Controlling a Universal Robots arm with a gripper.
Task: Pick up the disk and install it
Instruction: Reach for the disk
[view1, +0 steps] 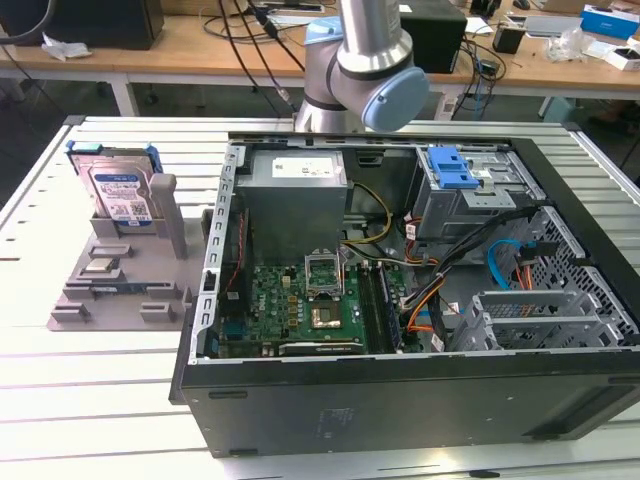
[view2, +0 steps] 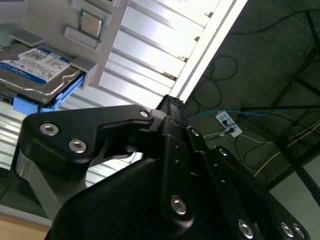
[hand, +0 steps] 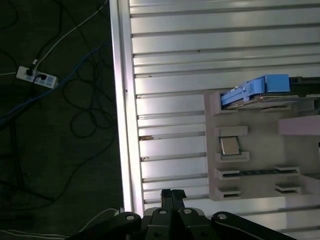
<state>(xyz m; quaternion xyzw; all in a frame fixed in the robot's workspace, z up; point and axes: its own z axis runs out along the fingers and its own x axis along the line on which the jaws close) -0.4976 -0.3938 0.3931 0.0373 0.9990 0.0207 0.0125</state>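
Note:
The disk, silver with a white-and-blue label and a blue carrier, stands upright in a slot of the grey holder on the exterior view's left. It also shows label-up in the second wrist view, disk, and edge-on in the first wrist view, disk. My gripper hangs above the table's edge, well apart from the disk, its two black fingertips pressed together with nothing between them. The arm rises behind the computer case.
An open computer case lies on the slatted table, with a grey power-supply box, a motherboard and a drive cage topped by a blue latch. The holder also carries a chip. Past the table edge, cables and a power strip lie on the floor.

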